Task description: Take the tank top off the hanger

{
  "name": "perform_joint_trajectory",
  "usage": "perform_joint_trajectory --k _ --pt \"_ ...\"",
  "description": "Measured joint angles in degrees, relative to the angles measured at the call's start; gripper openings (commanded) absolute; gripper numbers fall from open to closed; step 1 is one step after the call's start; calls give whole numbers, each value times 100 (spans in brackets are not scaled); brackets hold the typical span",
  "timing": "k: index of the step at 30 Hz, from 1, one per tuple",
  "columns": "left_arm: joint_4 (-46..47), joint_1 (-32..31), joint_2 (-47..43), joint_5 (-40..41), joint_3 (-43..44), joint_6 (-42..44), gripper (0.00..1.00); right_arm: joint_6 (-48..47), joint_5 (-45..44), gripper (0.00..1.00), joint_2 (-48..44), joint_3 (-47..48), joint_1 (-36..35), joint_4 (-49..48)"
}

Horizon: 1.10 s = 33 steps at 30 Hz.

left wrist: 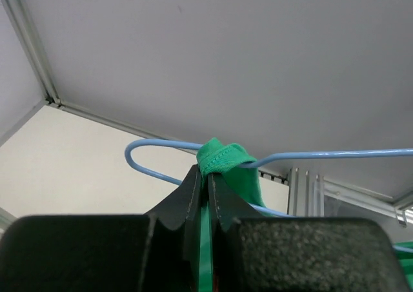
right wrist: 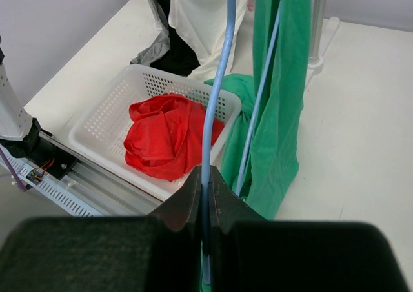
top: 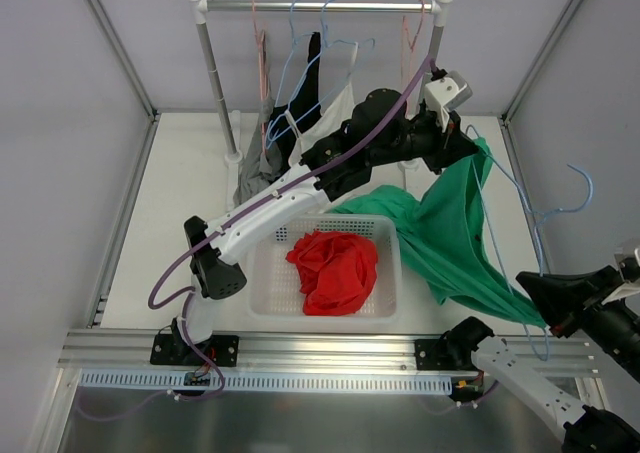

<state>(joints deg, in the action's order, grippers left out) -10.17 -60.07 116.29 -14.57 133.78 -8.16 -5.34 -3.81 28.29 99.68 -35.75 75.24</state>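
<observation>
1 green tank top (top: 455, 233) hangs in the air over the right side of the tabletop (top: 190, 193). It drapes from a blue wire hanger (top: 588, 185), and its lower part rests by the far right corner of a white basket (top: 392, 273). In the left wrist view, 1 strap (left wrist: 222, 158) is bunched over the hanger's wire (left wrist: 322, 154). The left claw (left wrist: 208, 176) pinches that strap, its fingers drawn narrow and tight on the fabric right where it crosses the wire. The right claw (right wrist: 205, 176) is clamped on the hanger itself, gripping the wire low down, with the green cloth (right wrist: 284, 111) hanging just beside it.

The step in hand looks like working that strap off the hanger's shoulder. To do it well, the right claw should hold the wire steady. The left should draw the strap sideways along the wire, toward the rounded end at the left of its view, not straight up. That way the loop clears the bend instead of tightening on it. The cloth looks soft, so a slow, even pull should keep it from snagging or dragging the hanger out of the other grip. Whether the 2nd strap sits on the wire cannot be told from these views.

Farther out, a red garment (top: 335, 268) lies crumpled in the basket. At the far edge a clothes rack (top: 320, 6) carries other garments on hangers.
</observation>
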Motion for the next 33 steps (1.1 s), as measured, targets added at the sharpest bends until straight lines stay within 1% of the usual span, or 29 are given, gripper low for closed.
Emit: perform_joint_trajectory --k 3,6,10,13,16,22,25,28,31,33 --pt "105 -2 0 201 0 -98 0 -22 -232 0 33 323 0 223" --pt "210 -33 0 748 2 -256 0 -101 -232 0 33 595 0 315" --pt "254 -20 20 1663 98 -549 0 -251 -13 0 33 787 0 378" --pt "293 52 138 1963 369 -710 0 -374 210 0 33 798 0 376" --pt "363 133 212 2081 511 -837 0 -452 444 0 7 745 0 376" --pt "387 304 280 2052 520 -1143 0 -527 588 0 -177 887 0 389" --pt "422 321 341 1906 520 -1274 0 -564 575 0 -216 1047 0 385" --pt "459 315 409 1733 520 -1405 0 -570 382 0 -361 1071 0 391" --pt "549 313 442 1384 433 -1565 0 -562 2 0 -713 785 0 195" --pt "804 284 426 1099 221 -1661 0 -570 -286 0 -1141 197 0 -284"
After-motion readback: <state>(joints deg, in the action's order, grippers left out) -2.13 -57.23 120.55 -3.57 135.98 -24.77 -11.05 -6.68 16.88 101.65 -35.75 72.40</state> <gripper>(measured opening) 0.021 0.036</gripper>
